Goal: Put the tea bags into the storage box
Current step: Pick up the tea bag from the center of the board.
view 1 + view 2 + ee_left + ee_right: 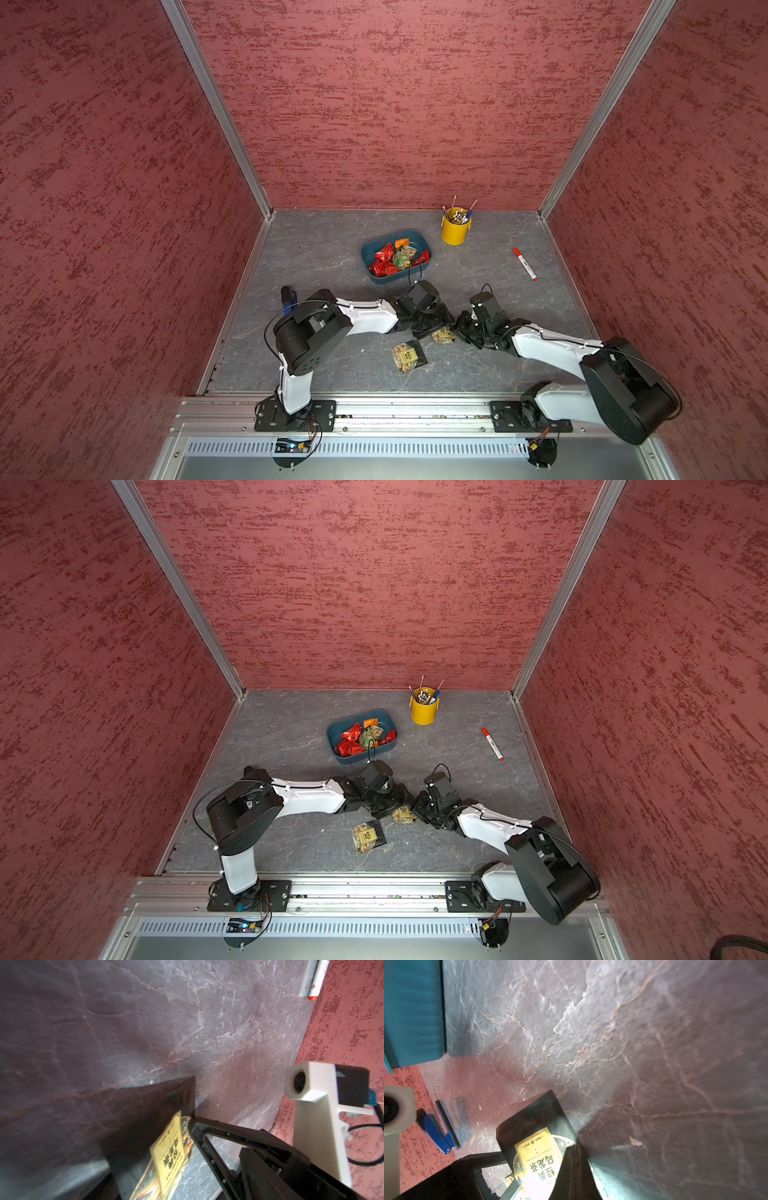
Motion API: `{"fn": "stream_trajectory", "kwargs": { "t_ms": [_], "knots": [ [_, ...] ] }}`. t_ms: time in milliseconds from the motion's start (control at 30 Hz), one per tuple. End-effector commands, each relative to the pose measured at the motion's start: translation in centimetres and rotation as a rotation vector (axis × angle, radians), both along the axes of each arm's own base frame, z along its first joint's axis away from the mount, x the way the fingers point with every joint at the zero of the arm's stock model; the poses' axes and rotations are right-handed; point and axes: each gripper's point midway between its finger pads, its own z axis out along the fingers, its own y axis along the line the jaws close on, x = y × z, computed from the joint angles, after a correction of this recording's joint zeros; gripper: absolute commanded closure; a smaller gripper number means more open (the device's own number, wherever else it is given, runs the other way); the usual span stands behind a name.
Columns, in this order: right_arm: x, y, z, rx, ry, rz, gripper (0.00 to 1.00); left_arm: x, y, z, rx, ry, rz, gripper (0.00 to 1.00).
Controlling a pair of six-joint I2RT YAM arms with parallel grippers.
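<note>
Right wrist view: pouch [537, 1147] handover, short of the box [413, 1012]
Right fingers [571, 1172] seem clamped on it; left fingers [483, 1158], apart, must close before any release

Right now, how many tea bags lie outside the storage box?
2: one pouch on the table; a second pouch between the left claw and the right claw. More may hide under the arms.
</note>
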Motion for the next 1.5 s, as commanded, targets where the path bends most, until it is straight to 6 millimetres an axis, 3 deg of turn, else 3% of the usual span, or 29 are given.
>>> {"fn": "stream_trajectory", "kwargs": {
  "t_ms": [0,300,667,933,1067,1167,1333,1467],
  "knots": [
    [-3.3,-2.5,-3.3,-0.116,0.144,-0.021,1.00,-0.1,1.5,-1.0,0.066,0.008,0.020,0.27],
    [-3.1,-2.3,-3.1,-0.114,0.141,-0.014,1.00,0.1,1.4,-1.1,0.034,0.010,0.030,0.54],
    [-2.8,-2.1,-2.7,-0.106,0.126,-0.014,1.00,0.1,1.4,-1.0,0.040,0.003,0.022,0.73],
    [-1.9,-2.0,-1.1,-0.110,0.081,-0.010,1.00,0.3,1.1,-0.4,0.036,-0.003,0.010,0.90],
    [-1.0,-1.8,1.4,-0.102,0.025,-0.012,1.00,0.7,0.9,0.5,0.045,-0.022,-0.010,0.98],
    [-0.1,-1.8,4.1,-0.105,-0.025,-0.007,0.87,1.6,1.3,1.8,0.048,-0.044,-0.017,1.00],
    [0.8,-2.3,8.3,-0.141,-0.097,0.005,0.49,4.8,3.4,6.1,0.041,-0.110,0.002,1.00],
    [1.3,-2.2,9.9,-0.147,-0.118,0.020,0.42,8.5,6.8,9.9,0.037,-0.168,0.046,1.00]
  ]
}}
